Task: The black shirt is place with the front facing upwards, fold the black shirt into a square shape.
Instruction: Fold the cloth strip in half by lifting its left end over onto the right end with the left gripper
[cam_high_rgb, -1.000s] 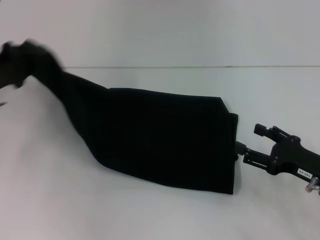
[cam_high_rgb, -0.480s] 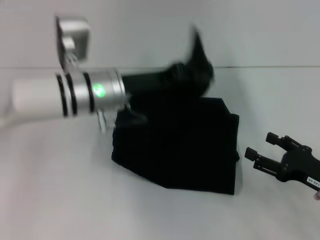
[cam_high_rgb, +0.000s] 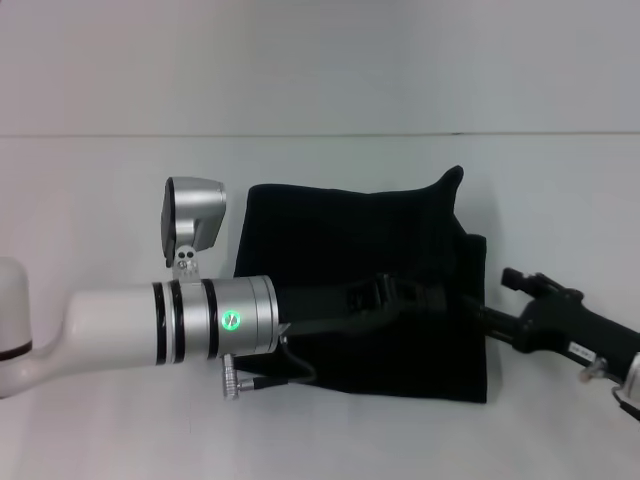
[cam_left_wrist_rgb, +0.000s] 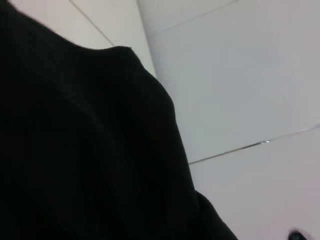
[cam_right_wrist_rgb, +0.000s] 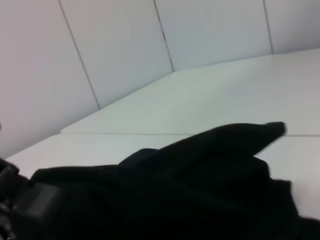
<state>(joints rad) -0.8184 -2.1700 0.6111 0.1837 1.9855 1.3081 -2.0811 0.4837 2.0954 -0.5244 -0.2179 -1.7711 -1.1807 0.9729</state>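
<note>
The black shirt (cam_high_rgb: 330, 230) lies folded into a rough square on the white table (cam_high_rgb: 100, 200), with one corner poking up at its far right. No lettering or label shows on the shirt. My left arm reaches across the shirt from the left, and its gripper (cam_high_rgb: 430, 297) sits low over the shirt's right part, dark against the cloth. My right gripper (cam_high_rgb: 497, 300) is at the shirt's right edge, fingers apart, the lower one touching the cloth. The shirt fills about the left half of the left wrist view (cam_left_wrist_rgb: 75, 150) and the lower half of the right wrist view (cam_right_wrist_rgb: 200, 170).
The white table runs back to a pale wall (cam_high_rgb: 320, 60). The left arm's white and silver forearm (cam_high_rgb: 200, 320) lies across the near left of the table. A thin cable (cam_high_rgb: 290, 378) hangs by its wrist.
My left arm swept from the far left across to the right, carrying the shirt's left part over onto the rest and coming down low. My right gripper drew back, then returned to the shirt's right edge.
</note>
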